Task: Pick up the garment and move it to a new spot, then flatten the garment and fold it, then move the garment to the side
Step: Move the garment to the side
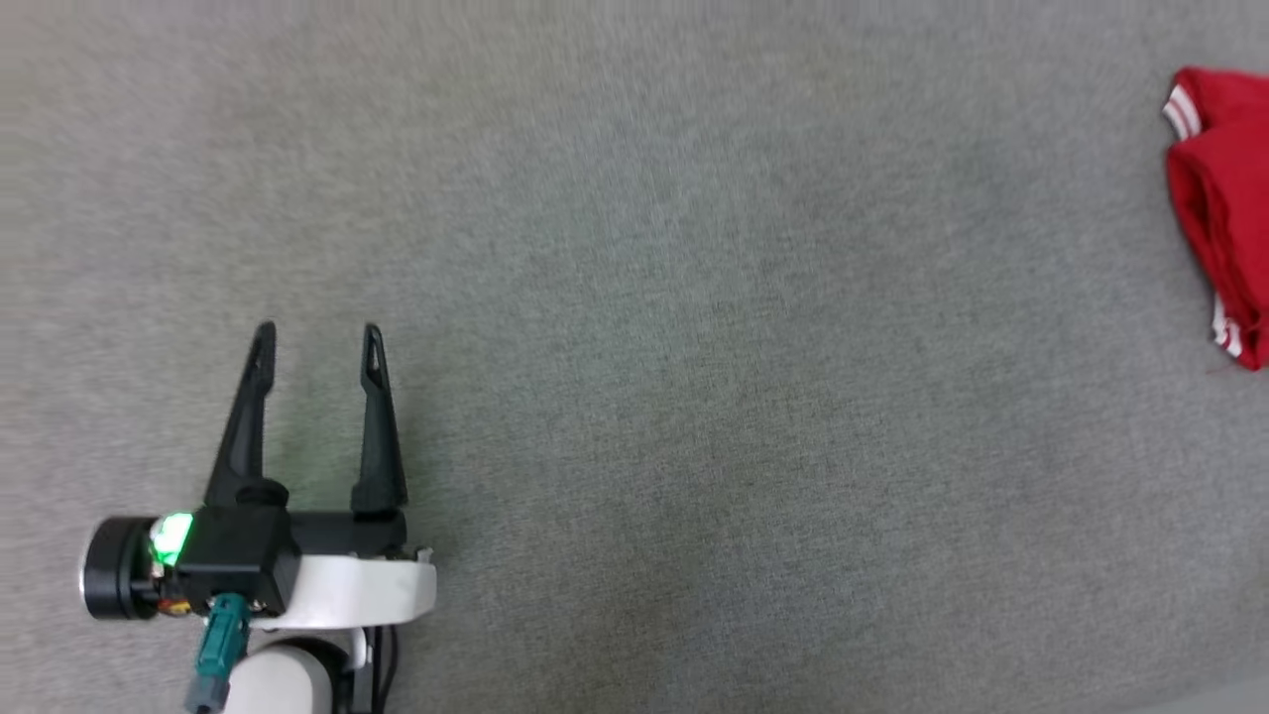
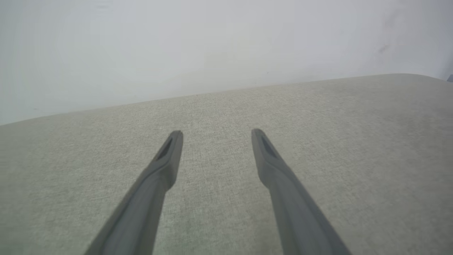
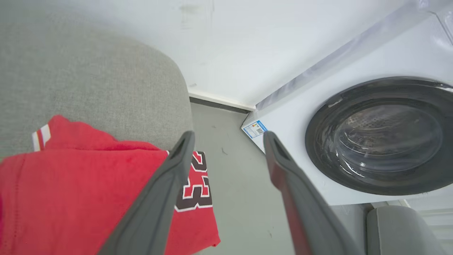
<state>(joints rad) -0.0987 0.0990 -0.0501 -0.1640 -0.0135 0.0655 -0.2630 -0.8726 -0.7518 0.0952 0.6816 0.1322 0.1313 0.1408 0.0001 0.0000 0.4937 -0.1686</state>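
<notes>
Letting go at the side: right gripper (image 3: 229,136) fingers spread wide, gripping nothing, just above the folded garment (image 3: 88,184) at the corner of the grey fabric tabletop (image 3: 88,81), one flap overhanging the floor (image 3: 244,198). Best lifted straight clear without snagging cloth. Left gripper (image 1: 319,335) fingers likewise spread and empty, well apart.

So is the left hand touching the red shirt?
Apart. The head view shows the left hand low left, the garment at the right edge, grey surface between.
</notes>
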